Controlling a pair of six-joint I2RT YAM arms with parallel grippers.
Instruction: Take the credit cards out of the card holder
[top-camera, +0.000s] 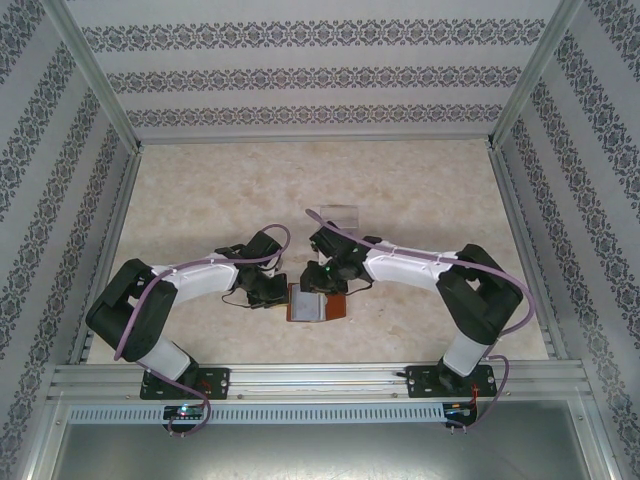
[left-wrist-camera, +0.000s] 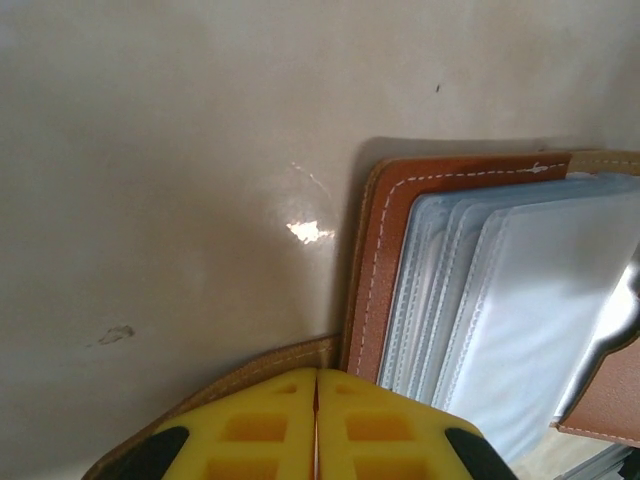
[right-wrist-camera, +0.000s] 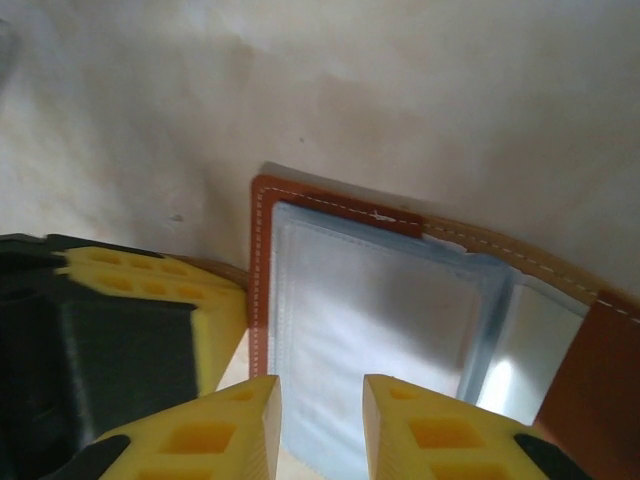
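Two pairs of yellow fingers met at the card holder, which lay open on the surface near its front edge, between the arms. The left fingers were pressed shut against each other at the holder's tan leather edge; whether they pinched it could not be told. The right fingers stood apart, nothing between them, over the clear grey-blue pockets. Any credit cards inside were too faint to make out.
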